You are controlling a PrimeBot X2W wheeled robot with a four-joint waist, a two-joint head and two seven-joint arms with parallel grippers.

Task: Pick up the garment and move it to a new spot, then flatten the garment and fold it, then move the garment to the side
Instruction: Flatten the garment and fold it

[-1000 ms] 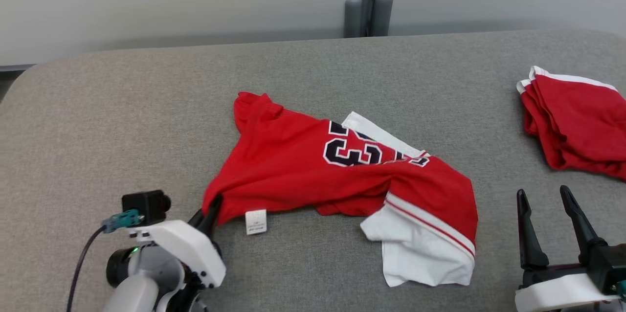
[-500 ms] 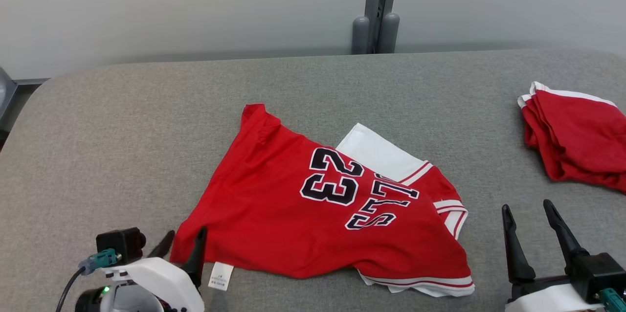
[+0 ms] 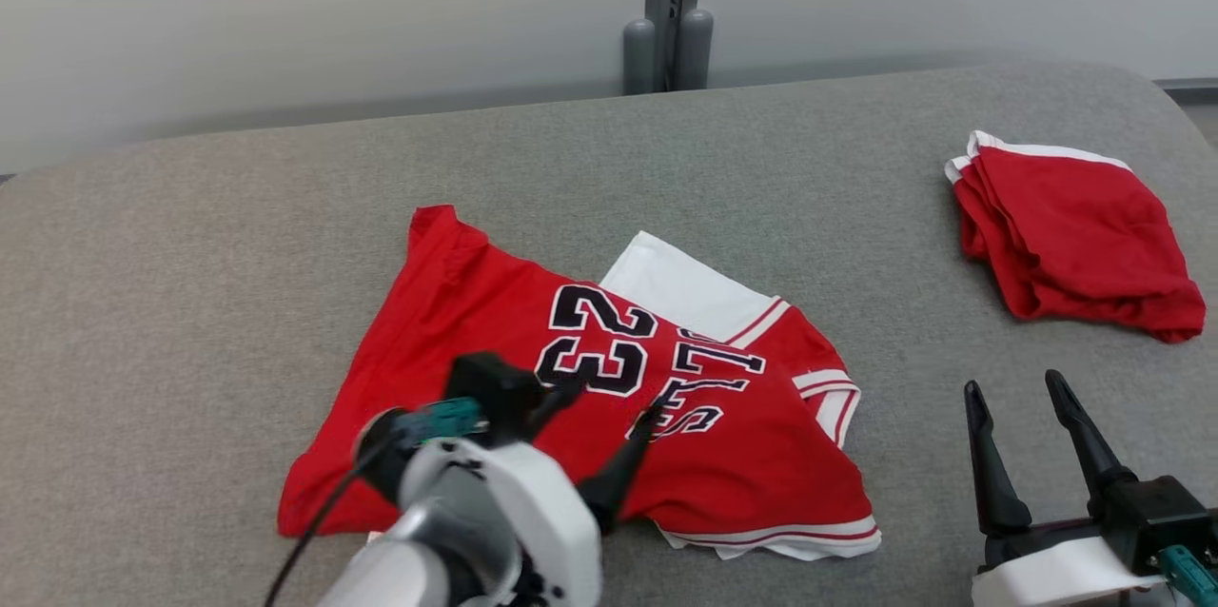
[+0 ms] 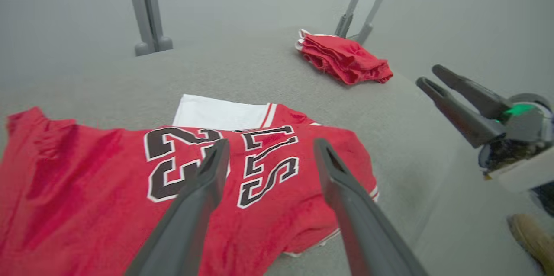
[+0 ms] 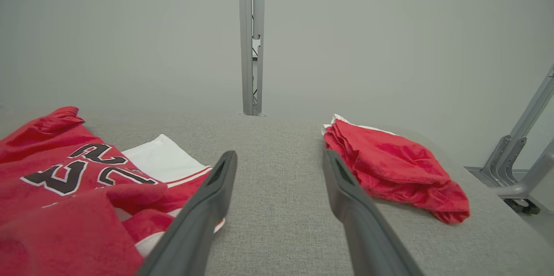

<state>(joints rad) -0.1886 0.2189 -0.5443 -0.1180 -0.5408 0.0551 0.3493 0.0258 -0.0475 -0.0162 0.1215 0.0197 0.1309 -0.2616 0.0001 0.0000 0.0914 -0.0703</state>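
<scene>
Your left claw (image 3: 614, 402) hovers spread over the shirt (image 3: 457, 322); right claw (image 3: 1011, 385) spread, empty, at its four o'clock. Pinch the rumpled sleeve (image 3: 826, 386) at three o'clock; draw outward, low.

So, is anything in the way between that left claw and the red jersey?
Nothing visible. The left gripper hangs open right above the jersey, with only air between them. The other red garment lies well off to the right.

Jersey (image 3: 495, 341) central on table (image 3: 190, 207); second garment (image 3: 1066, 236) right (well apart, farther back).
</scene>
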